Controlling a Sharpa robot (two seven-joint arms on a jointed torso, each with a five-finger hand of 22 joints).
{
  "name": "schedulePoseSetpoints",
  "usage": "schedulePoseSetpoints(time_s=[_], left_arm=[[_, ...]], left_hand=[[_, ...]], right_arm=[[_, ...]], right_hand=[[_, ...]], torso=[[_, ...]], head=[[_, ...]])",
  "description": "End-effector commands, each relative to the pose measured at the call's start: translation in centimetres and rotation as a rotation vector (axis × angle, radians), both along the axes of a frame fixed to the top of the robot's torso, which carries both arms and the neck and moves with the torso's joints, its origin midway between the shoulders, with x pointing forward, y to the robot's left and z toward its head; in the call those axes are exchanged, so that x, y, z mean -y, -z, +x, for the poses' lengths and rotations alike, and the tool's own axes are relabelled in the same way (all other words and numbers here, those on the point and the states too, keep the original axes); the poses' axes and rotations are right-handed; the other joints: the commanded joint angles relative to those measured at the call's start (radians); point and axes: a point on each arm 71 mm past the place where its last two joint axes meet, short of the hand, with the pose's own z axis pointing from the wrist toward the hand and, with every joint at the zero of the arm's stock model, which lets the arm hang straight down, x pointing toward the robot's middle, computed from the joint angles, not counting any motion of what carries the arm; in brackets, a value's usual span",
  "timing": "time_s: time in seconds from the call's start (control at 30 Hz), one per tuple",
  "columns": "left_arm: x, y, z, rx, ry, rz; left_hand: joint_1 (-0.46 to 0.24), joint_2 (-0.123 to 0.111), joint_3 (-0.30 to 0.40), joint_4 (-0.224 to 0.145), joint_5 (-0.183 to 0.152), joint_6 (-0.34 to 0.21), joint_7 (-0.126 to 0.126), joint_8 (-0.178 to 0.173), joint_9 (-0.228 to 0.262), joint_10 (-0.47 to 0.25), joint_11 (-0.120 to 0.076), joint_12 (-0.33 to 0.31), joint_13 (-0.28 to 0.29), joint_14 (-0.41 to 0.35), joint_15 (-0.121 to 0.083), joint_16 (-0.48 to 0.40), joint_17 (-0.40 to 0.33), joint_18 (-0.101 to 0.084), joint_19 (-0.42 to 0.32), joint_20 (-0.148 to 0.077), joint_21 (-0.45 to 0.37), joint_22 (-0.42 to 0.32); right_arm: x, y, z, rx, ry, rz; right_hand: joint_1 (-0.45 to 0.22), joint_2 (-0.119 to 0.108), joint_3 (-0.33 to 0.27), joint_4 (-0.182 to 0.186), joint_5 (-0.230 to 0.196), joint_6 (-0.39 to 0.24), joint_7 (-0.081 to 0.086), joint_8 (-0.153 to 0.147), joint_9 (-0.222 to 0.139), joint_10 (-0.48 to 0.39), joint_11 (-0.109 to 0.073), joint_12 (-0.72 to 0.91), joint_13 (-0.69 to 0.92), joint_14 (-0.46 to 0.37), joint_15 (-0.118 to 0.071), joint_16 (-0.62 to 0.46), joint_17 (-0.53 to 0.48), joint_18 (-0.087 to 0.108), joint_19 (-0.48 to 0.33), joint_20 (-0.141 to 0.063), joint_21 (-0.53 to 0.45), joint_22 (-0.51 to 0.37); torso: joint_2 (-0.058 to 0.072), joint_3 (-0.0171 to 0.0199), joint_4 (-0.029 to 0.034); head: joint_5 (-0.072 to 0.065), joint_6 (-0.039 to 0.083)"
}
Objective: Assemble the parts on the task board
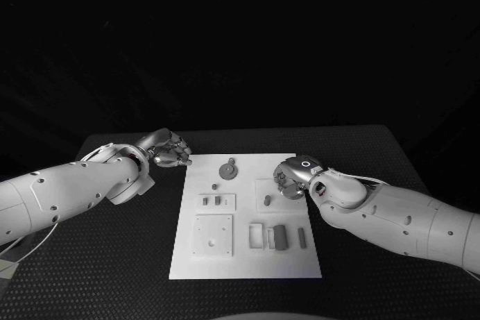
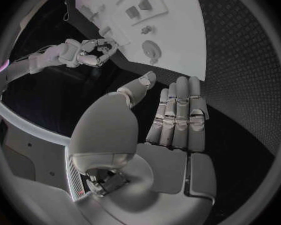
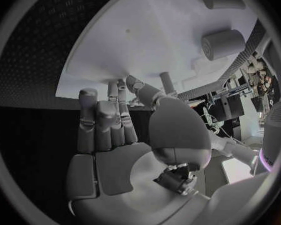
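The scene is dimly lit, with the surroundings lost in blackness beyond the worktop (image 1: 120, 278). The white task board (image 1: 245, 264) is rendered brightest. Straight edges are bent by fisheye distortion in both wrist views.

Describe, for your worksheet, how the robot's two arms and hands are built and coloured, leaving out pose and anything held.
Both arms are thick, smooth white shells dotted with small dark screw holes. Each ends in a silver-grey metallic hand, left hand and right hand, made of jointed, segmented fingers and a rounded thumb housing. A thin pale cable loops at the left wrist. The back of the right hand carries a small light ring.
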Motion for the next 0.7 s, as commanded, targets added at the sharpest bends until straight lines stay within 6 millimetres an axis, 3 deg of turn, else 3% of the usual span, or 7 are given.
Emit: schedulePoseSetpoints(time_s=[0.03,0.7], left_arm=[[0.16,-0.06,0.00,-0.001,0.009,0.001],[0.17,-0.06,0.00,-0.001,0.009,0.001]], left_hand=[[0.003,-0.008,-0.003,0.004,-0.002,-0.010,0.000,0.003,-0.002,-0.010,0.000,0.000,-0.001,0.005,0.002,-0.005,0.001,0.003,0.007,-0.003,0.004,-0.002],[0.004,-0.007,-0.004,0.004,-0.002,-0.010,0.000,0.004,-0.002,-0.010,0.000,0.000,-0.001,0.006,0.001,-0.006,0.003,0.003,0.008,-0.003,0.004,-0.004]], right_arm=[[0.35,0.96,-0.27,-0.040,0.011,-0.036],[0.19,0.71,-0.17,0.002,0.009,-0.030]], right_hand=[[-0.002,0.012,0.002,0.004,0.003,0.011,0.001,0.006,0.003,0.096,0.002,0.007,0.003,-0.001,-0.010,0.001,0.002,0.073,0.003,-0.003,0.004,0.000],[0.004,0.022,0.005,-0.003,0.003,0.032,-0.009,0.016,0.010,0.115,-0.008,0.017,0.014,0.004,-0.020,0.000,0.005,0.073,0.008,-0.003,0.008,0.002]], torso=[[0.000,-0.0003,0.0001],[0.000,0.0000,-0.0005]], head=[[0.000,-0.001],[0.000,-0.002]])
